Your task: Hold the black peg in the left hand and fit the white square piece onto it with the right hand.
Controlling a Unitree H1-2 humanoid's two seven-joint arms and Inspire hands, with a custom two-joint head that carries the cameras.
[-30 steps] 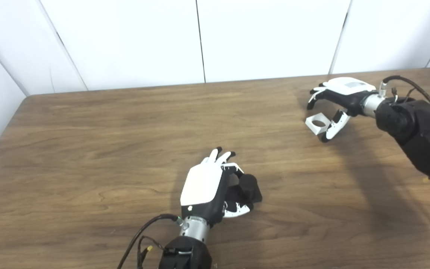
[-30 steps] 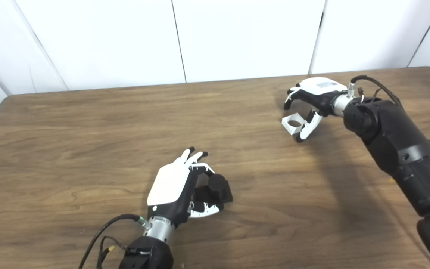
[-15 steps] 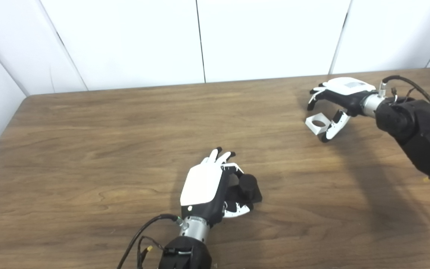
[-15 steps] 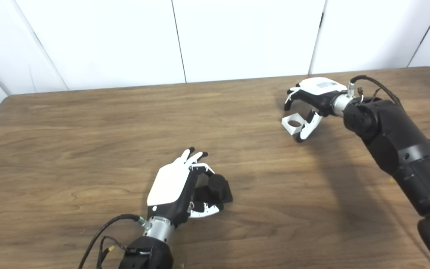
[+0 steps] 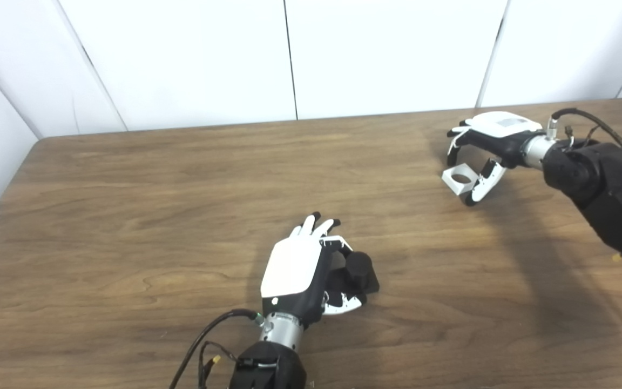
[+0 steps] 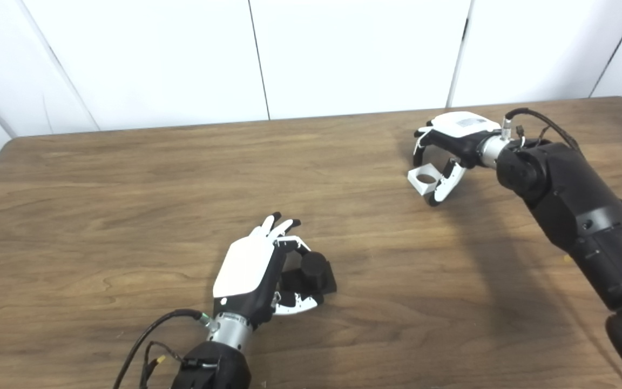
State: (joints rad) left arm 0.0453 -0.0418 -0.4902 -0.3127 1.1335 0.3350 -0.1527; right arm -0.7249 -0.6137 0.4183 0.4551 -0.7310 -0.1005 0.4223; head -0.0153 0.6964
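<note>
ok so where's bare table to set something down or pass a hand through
Bare wood runs across the whole left side of the table and the wide strip between the left hand and the right hand. It is crowded by the black peg at the left hand and around the white square piece under the right hand.

Paired head views over table [image 5: 127, 178]

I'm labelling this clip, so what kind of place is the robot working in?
Probably a lab or test bench, not a home: a bare wooden table against plain white wall panels, with only a black peg and a white square piece as practice parts.
</note>
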